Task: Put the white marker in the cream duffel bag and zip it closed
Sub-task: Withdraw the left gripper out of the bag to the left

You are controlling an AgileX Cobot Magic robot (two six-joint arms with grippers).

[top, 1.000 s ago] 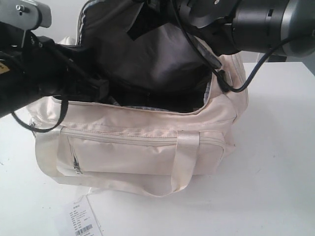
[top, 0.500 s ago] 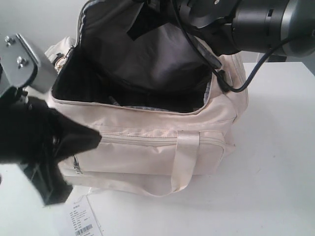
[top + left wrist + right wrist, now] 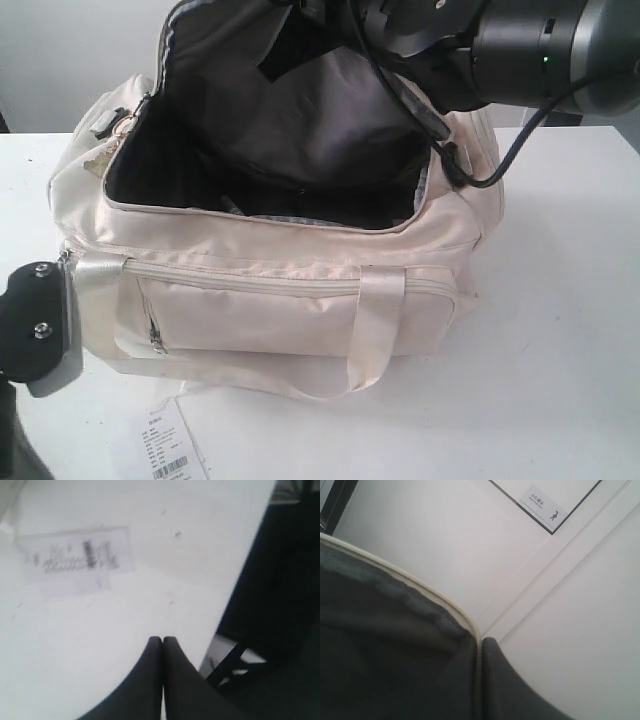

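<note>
Inside the clenched right gripper [image 3: 480, 644] sits the limp, piped flap rim of the cream duffel bag [image 3: 300, 300], probably its firmest hold. The left gripper [image 3: 162, 641], closed on nothing, hangs near it; the white marker is unseen.

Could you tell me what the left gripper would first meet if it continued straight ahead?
Likely the bare white table top; the shut left gripper points beside the white paper barcode tag, though depth is unclear.

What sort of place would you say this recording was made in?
Probably an indoor robotics lab: a plain white table, a bare wall with a small sign, and a robot arm at a duffel bag.
</note>
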